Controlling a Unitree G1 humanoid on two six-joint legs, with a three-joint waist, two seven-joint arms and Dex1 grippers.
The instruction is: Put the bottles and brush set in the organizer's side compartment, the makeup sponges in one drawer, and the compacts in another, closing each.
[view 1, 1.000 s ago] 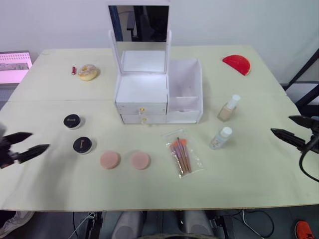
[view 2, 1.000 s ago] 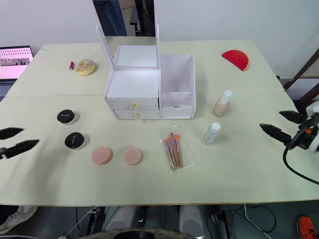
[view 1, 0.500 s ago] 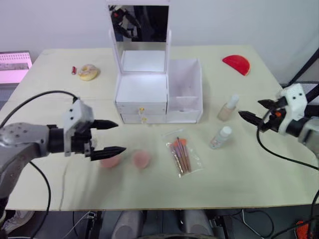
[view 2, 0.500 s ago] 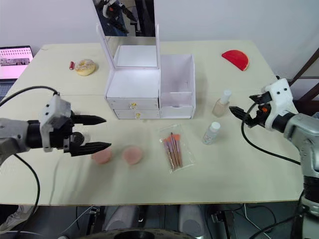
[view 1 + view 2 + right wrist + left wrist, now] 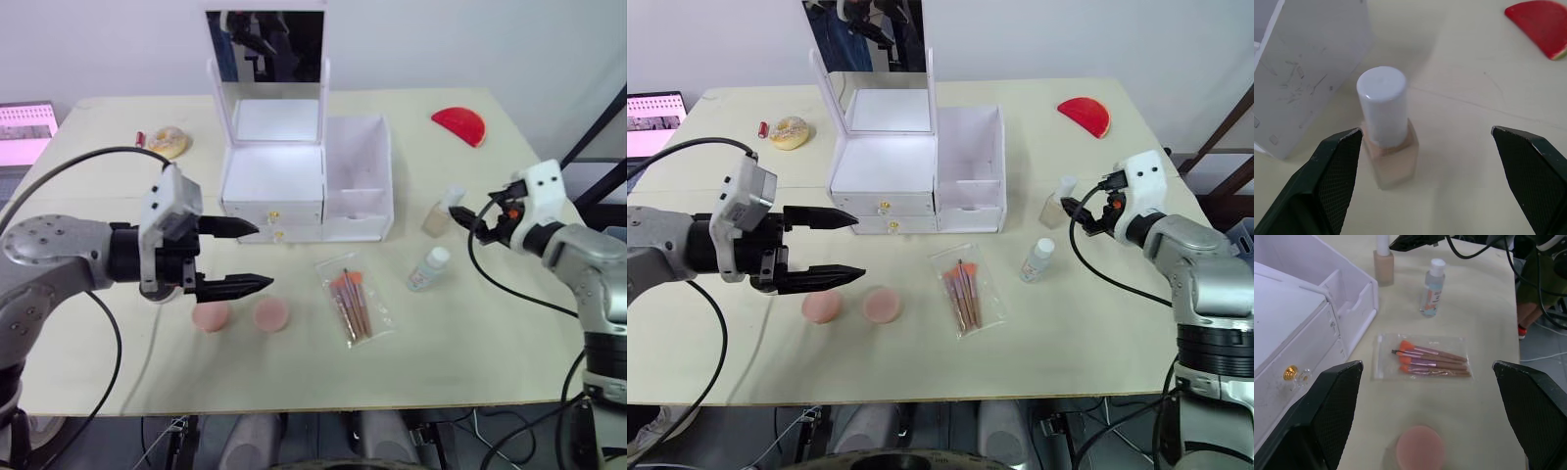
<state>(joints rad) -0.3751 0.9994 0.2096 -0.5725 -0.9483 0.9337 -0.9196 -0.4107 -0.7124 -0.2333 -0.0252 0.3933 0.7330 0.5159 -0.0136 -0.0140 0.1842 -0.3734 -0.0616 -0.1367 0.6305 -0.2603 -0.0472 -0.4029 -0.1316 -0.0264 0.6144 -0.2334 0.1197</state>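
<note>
The white organizer (image 5: 274,181) stands mid-table with its mirror up, both drawers shut and its side compartment (image 5: 358,168) empty. In front of it lie the bagged brush set (image 5: 355,305) and two pink sponges (image 5: 211,315) (image 5: 269,314). A clear bottle (image 5: 429,269) and a beige bottle (image 5: 1387,156) stand to the right. My left gripper (image 5: 263,255) hovers open just left of the drawers' front, above the sponges. My right gripper (image 5: 460,217) is open, its tips right beside the beige bottle. The compacts are hidden under my left arm.
A red slice-shaped object (image 5: 460,125) lies at the back right. A doughnut (image 5: 168,141) and a small red item (image 5: 140,138) sit at the back left. A pink screen (image 5: 24,127) is beyond the table's left edge.
Both arms swung in from the table's sides. The left gripper now hovers before the drawers, covering the compacts. The right gripper has closed in on the beige bottle.
</note>
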